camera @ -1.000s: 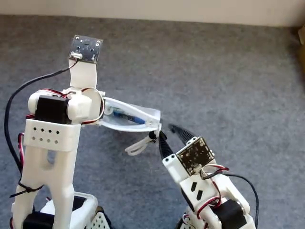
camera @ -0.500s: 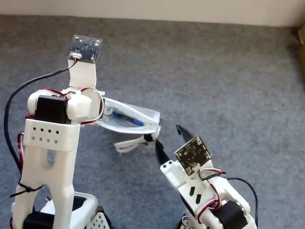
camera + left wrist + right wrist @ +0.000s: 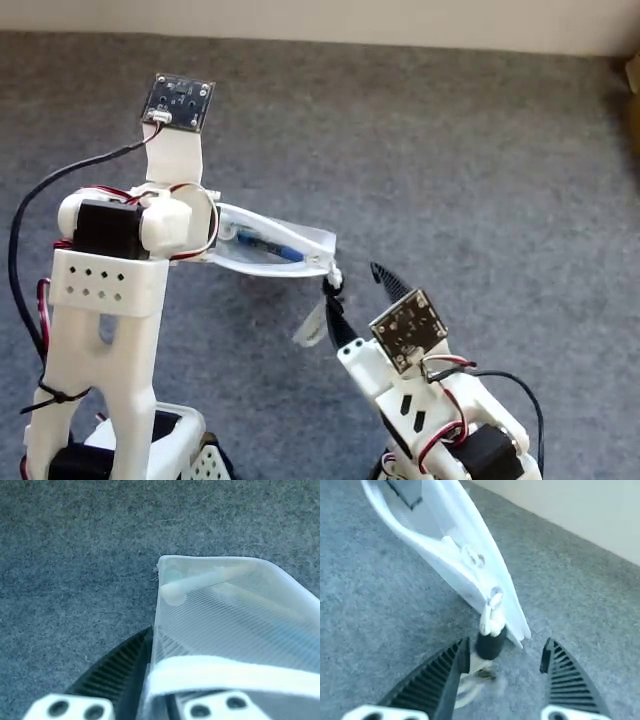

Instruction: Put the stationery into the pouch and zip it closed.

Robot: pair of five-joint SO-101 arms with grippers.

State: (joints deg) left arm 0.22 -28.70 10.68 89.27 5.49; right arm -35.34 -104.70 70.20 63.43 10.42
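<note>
My left pincer [image 3: 152, 672] clamped on end of pouch [image 3: 235, 625]. My right pincer [image 3: 506, 649] spread wide at pouch's other end, zip cord [image 3: 491, 620] and black bead [image 3: 490, 646] between its fingers. Blue pen [image 3: 270, 247] inside pouch.

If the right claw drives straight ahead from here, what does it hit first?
Most likely the black zip pull, just inside the open right claw, then the pouch end; depth is unclear.

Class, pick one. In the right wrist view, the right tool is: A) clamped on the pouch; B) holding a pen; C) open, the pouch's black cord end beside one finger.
C: the right tool stands open, and the black cord end of the pouch sits beside one finger.
</note>
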